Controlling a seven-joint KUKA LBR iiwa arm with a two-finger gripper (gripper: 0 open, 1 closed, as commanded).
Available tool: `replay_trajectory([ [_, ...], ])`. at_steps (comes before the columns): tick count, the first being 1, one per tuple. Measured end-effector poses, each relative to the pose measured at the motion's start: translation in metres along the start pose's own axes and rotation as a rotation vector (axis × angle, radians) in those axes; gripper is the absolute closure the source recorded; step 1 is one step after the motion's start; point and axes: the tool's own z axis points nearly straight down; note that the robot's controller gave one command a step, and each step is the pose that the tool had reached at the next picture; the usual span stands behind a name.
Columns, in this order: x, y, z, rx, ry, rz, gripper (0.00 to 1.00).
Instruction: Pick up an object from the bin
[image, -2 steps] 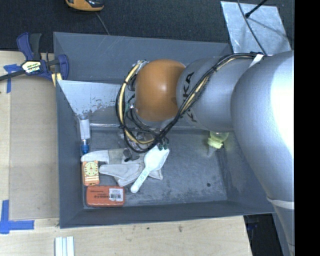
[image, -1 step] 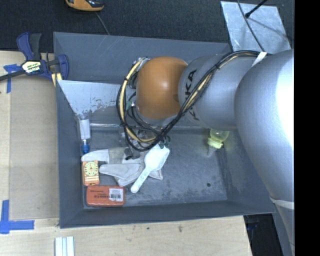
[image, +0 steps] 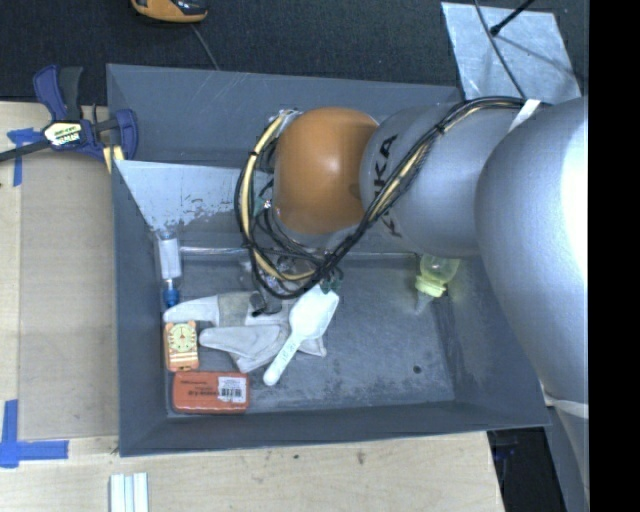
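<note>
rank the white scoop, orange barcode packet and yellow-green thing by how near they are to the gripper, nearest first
Measured from the gripper in the camera view:
1. white scoop, right beside it, mid-bin.
2. orange barcode packet, in the lower left corner.
3. yellow-green thing, farthest, on the right side by the arm.

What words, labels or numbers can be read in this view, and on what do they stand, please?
"KA": dark letters on the grey arm, the rest behind cables.
Orange packet, white barcode label: too small to read.
Small patterned box: print too blurred to read.
</note>
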Motion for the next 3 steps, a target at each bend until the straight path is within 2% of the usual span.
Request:
replay_trajectory([
  [3,0.000,0.000,-0.035,0.001,0.003,0.001,1.00],
])
